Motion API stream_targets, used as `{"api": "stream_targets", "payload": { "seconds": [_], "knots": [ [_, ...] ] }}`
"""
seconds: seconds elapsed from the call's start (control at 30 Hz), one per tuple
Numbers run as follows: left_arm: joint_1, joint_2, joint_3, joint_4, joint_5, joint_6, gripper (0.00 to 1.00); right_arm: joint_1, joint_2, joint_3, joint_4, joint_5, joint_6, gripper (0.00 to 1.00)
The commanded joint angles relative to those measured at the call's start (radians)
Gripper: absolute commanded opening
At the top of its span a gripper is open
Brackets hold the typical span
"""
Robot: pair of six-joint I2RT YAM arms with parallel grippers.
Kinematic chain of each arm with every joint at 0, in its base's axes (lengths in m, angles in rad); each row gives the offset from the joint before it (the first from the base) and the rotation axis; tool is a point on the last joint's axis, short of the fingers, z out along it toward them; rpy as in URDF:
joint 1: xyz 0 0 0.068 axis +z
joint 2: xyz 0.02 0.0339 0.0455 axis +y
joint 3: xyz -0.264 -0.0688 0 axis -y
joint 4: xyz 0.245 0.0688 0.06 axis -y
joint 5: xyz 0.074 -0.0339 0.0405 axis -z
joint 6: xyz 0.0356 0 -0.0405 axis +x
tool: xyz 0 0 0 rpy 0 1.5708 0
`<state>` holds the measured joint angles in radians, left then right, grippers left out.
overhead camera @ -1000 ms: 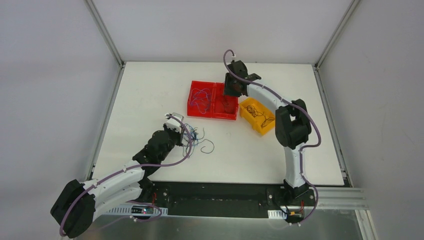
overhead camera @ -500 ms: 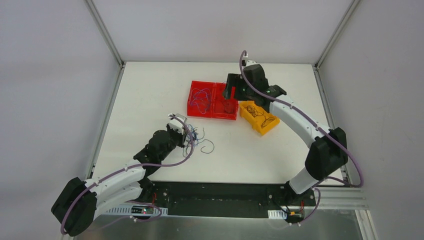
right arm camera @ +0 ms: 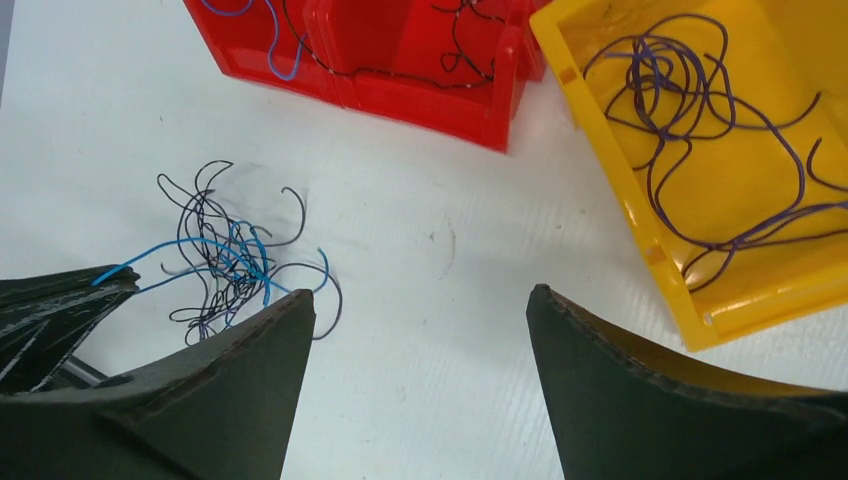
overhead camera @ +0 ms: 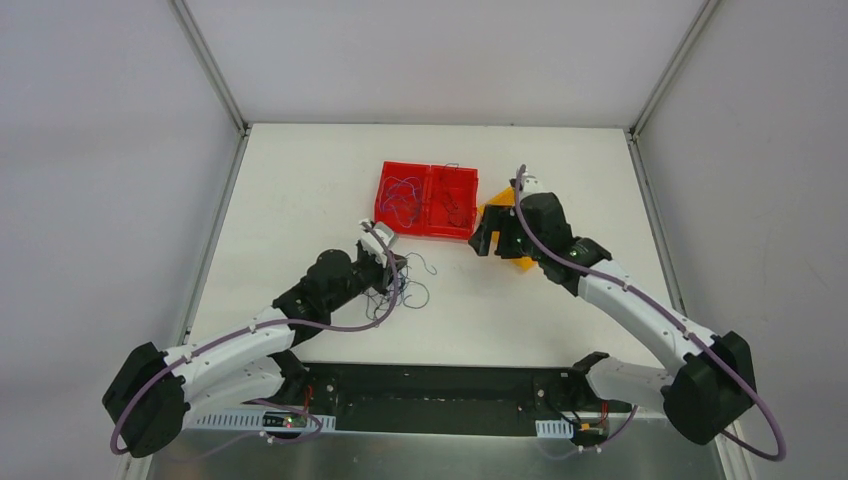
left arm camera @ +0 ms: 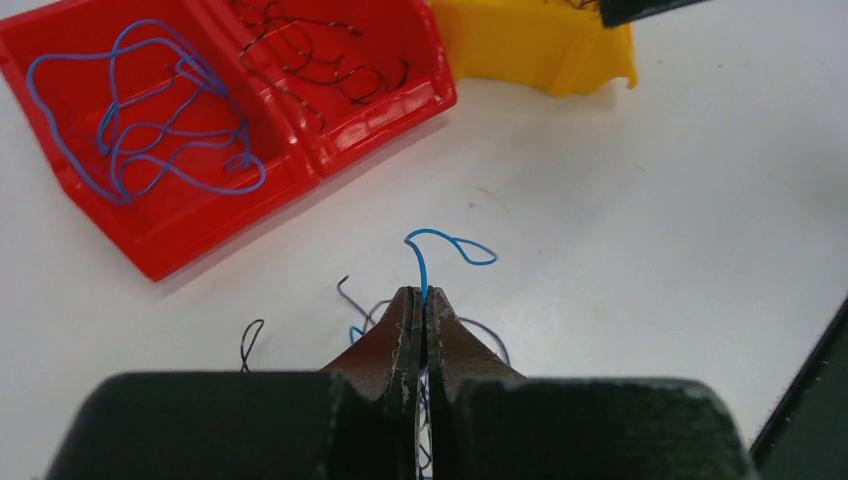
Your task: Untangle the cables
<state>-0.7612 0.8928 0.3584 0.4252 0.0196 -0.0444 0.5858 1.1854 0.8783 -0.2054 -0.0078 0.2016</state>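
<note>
Pincers first: my left pincer [left arm camera: 420, 300] is clamped tight on one blue cable [left arm camera: 421, 268], whose curled end pokes out past the fingertips, well above the counter [left arm camera: 650, 250]. Seen from the right wrist, that cable runs from the grip into the tangle [right arm camera: 235, 265], a loose knot of blue, purple and dark cables lying on the counter just beside my left pincer, on the near side of the bins. My right pincer [right arm camera: 418, 295] stands with its fingers wide apart and holds nothing. It hovers over bare counter between the tangle and the yellow bin [right arm camera: 612, 170]. Purple cables [right arm camera: 700, 110] lie curled in the yellow bin. Two red bins sit side by side, touching. The left red bin [left arm camera: 170, 235] holds blue cables [left arm camera: 150, 120], and the right red bin [left arm camera: 390, 110] holds dark cables [left arm camera: 320, 65]. The yellow bin sits just beside the right red bin.
</note>
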Motion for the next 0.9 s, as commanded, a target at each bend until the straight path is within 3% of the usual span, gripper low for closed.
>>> {"api": "stream_targets", "payload": {
  "seconds": [0.0, 0.3, 0.53, 0.6, 0.67, 0.8, 0.87],
  "knots": [
    [-0.062, 0.065, 0.125, -0.028, 0.048, -0.008, 0.00, -0.002, -0.104, -0.078, 0.056, -0.027, 0.044, 0.82],
    [-0.140, 0.132, 0.374, -0.149, 0.133, -0.019, 0.00, -0.002, -0.277, -0.189, 0.065, 0.044, 0.074, 0.82],
    [-0.139, 0.051, 0.401, -0.240, -0.005, -0.090, 0.00, -0.003, -0.305, -0.194, 0.037, 0.020, 0.075, 0.82],
    [-0.139, 0.038, 0.395, -0.283, -0.014, -0.091, 0.00, -0.003, -0.298, -0.193, 0.045, -0.049, 0.075, 0.82],
    [-0.139, 0.024, 0.380, -0.312, -0.008, -0.094, 0.07, -0.001, -0.284, -0.196, 0.067, -0.112, 0.073, 0.82],
    [-0.138, 0.002, 0.346, -0.325, 0.014, -0.096, 0.42, 0.027, -0.255, -0.192, 0.079, -0.135, 0.060, 0.82],
    [-0.138, -0.008, 0.337, -0.342, 0.000, -0.096, 0.49, 0.039, -0.242, -0.195, 0.082, -0.126, 0.060, 0.82]
  ]
}}
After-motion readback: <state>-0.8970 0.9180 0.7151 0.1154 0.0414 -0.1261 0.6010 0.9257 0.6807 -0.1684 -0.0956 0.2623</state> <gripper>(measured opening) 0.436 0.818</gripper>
